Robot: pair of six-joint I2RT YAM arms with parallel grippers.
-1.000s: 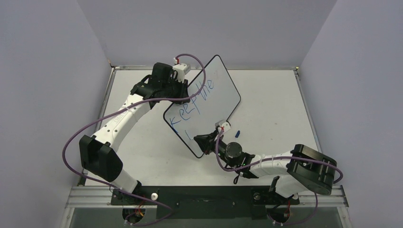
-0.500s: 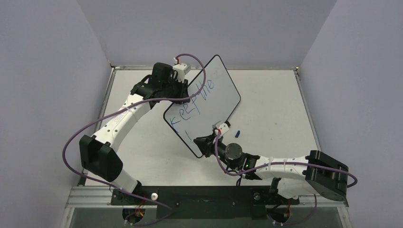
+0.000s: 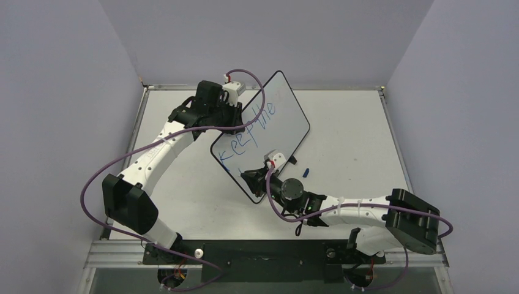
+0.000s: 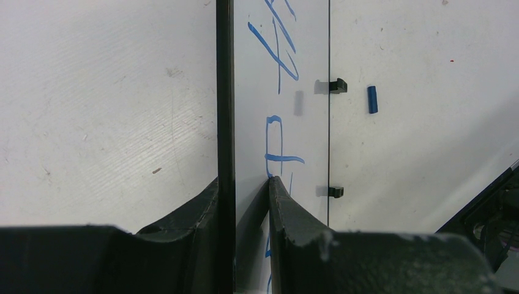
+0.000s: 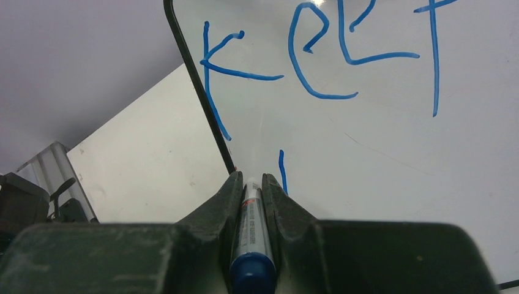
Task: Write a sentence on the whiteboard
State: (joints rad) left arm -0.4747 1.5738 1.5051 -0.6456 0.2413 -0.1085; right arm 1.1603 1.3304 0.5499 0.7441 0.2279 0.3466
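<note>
Clamping the whiteboard (image 3: pixel 283 119) by its far-left rim, left gripper (image 3: pixel 231 115) has jaws closed on the thin black edge, one finger on each face; the wrist view shows this edge-on (image 4: pixel 245 184). Board stands tilted up on the table (image 3: pixel 355 128), mid-far area, right edge low, writing face toward the right arm. Two small black feet (image 4: pixel 336 86) show on its rim. The sentence (image 3: pixel 250 131) so far reads "keep the" in slanted blue. A short blue stroke (image 5: pixel 282 168) sits on the line below. Right gripper (image 5: pixel 251 180) is squeezed tight on a marker pen (image 5: pixel 250 226), blue end toward the camera, tip right at the board near its lower-left corner, just left of that stroke; contact unclear. Blue cap (image 3: pixel 307 171) lies on the table just beside the board's lower edge.
</note>
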